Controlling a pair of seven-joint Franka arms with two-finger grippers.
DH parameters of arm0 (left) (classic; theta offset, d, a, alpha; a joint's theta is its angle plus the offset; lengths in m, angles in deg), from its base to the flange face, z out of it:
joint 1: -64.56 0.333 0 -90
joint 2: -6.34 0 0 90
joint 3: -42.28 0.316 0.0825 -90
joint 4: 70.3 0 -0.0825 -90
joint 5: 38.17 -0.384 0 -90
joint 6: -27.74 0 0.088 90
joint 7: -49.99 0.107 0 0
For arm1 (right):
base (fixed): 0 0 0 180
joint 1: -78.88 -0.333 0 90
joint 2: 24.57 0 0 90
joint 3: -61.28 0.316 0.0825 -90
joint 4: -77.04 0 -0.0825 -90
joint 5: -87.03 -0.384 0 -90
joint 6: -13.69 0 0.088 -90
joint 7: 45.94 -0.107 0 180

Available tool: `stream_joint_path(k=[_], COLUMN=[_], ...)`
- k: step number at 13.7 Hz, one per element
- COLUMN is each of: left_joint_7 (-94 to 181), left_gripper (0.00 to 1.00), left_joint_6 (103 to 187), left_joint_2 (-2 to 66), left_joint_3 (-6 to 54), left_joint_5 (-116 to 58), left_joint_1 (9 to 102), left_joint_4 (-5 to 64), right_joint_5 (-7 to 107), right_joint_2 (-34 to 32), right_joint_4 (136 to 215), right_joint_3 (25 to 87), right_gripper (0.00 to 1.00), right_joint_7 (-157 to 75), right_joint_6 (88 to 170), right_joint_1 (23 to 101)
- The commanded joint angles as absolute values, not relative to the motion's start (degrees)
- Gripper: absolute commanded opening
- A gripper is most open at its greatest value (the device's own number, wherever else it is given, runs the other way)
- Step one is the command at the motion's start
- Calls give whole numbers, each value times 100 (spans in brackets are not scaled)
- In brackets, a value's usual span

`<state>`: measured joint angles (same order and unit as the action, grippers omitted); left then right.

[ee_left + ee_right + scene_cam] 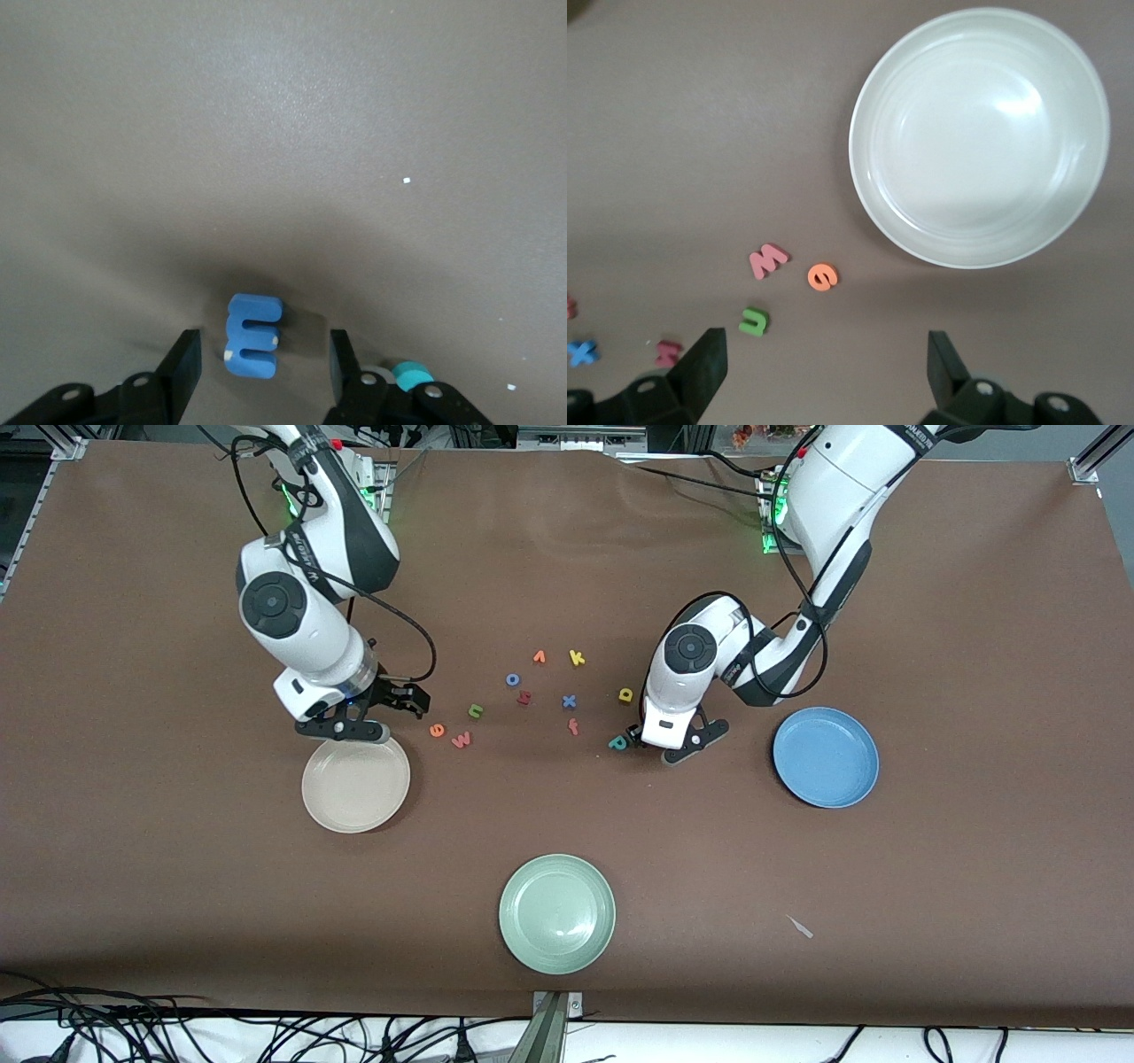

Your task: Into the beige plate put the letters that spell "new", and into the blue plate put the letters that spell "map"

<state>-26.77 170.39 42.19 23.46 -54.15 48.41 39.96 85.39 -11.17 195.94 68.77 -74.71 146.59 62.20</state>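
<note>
Nothing delivered yet: beige plate (355,785) and blue plate (826,757) both bare on the counter (567,558). Orange e (436,730), pinkish-red w (462,739) and yellow-green n (476,710) lying loose just beside the beige plate, toward the blue plate's end. Yellow a (625,694) and teal p (618,741) well apart from the blue plate. Left gripper (262,359) low, jaws parted around the blue m (252,336), not yet clamped. Right gripper (379,713) hovering by the beige plate's rim, jaws wide, empty. All six letters left.
</note>
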Motion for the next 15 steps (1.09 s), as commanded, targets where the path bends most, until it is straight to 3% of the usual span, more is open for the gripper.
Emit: stream_joint_path(k=[1, 4, 6, 7, 9, 12, 15], left_joint_7=[-2780, -2762, -2771, -2771, -2771, -2579, -1457], left_gripper=[55, 37, 16, 14, 1, 0, 0], left_joint_6=[16959, 16933, 16933, 16933, 16933, 16566, 15206], left_joint_2=[4272, 4281, 4316, 4368, 4395, 4194, 4141], left_joint_3=[2382, 2391, 2391, 2399, 2408, 2408, 2373], left_joint_5=[-5619, -5619, -5627, -5628, -5628, -5636, -5505], left_joint_1=[4777, 4777, 4768, 4707, 4663, 4750, 4952], left_joint_4=[3903, 3903, 3912, 3903, 3903, 3772, 3193], right_joint_5=[8544, 8545, 8580, 8597, 8597, 8667, 8747], right_joint_2=[-1280, -938, -700, -560, -296, -102, 91], right_joint_4=[20288, 20500, 20536, 20536, 20536, 20536, 20501], right_joint_3=[6972, 6998, 7007, 7007, 7007, 7007, 7007], right_gripper=[100, 100, 100, 100, 100, 100, 100], right_joint_7=[-7644, -7696, -7767, -7767, -7776, -7776, -7767], right_joint_6=[15377, 16036, 16370, 16581, 16950, 17110, 17250], right_joint_1=[6262, 6254, 6245, 6236, 6192, 6148, 6087])
